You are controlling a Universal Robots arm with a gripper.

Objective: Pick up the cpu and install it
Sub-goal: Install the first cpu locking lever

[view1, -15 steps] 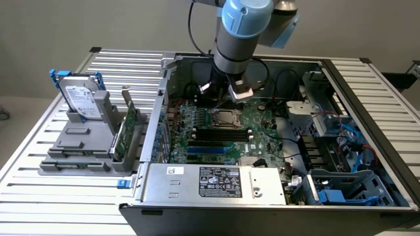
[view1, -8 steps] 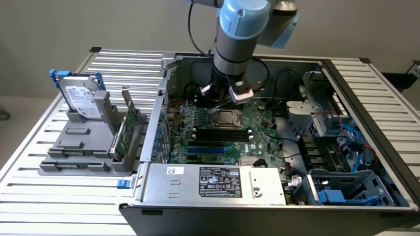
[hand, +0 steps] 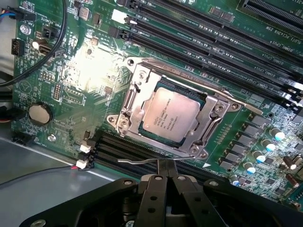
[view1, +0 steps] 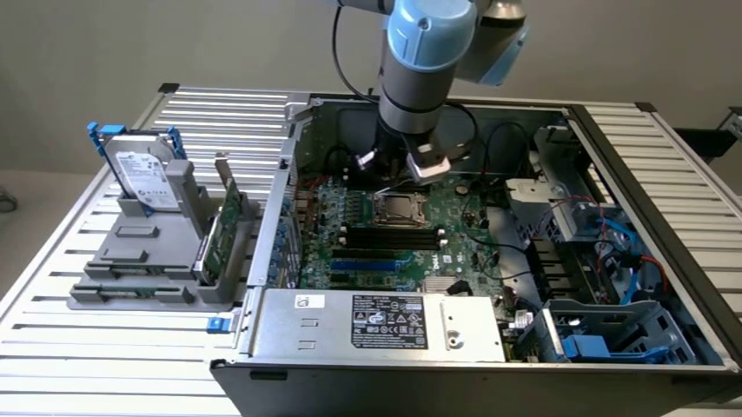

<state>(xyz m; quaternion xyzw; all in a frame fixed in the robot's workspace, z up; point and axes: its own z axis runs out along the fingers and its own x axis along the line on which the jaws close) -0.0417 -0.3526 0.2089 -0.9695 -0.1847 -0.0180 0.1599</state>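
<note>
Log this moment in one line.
gripper: shut | position: tips beside lever | cpu: lying in socket

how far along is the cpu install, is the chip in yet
Done: the cpu already sits flat inside the socket frame, which lies over its edges. In hand: the gripper is shut, holding nothing, tips at the thin lever beside that frame. Left: I cannot tell whether the lever is latched, so locking may remain.
</note>
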